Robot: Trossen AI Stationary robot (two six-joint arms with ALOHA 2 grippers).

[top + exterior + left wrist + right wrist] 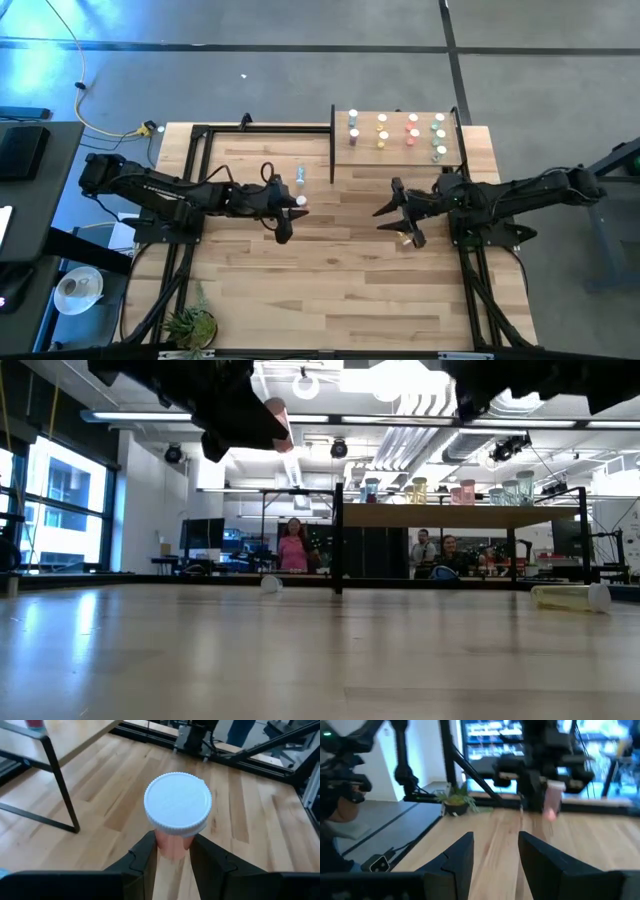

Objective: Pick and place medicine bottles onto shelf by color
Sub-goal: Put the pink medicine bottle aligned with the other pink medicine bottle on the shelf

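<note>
Left gripper (291, 203): left of centre in the overhead picture, its fingers (145, 862) clenched around a red bottle (176, 815). The white cap points back toward the wrist, and the pinkish-red body sits between the two pads.
Red bottle, seen low: it hangs in the upper left of the table-level picture (279, 422), well above the tabletop (330, 260).
Right gripper (398, 212): right of centre in the overhead picture, over bare wood, its fingers (461, 855) spread apart with nothing between them.
Shelf (340, 150): upper middle of the overhead picture, pale wood on thin black uprights.
Bottles on the shelf: I count nine, in four short columns.
Column nearest the left: two (353, 127), colour too washed out to call.
Next column: two yellow (382, 131).
Third column: two red (412, 130).
Right-hand column: three green (438, 137).
Blue bottle (300, 177): one, on the tabletop just left of the shelf and above the left gripper in the overhead picture.
Yellow bottle (570, 596): one, lying on its side at the right edge of the table-level picture; overhead it shows just below the right gripper (404, 238).
People: three in the room beyond the table, one standing (293, 547) and two seated (437, 553), all under the shelf line.
Plant (190, 323): one, small, at the lower left of the overhead picture.
</note>
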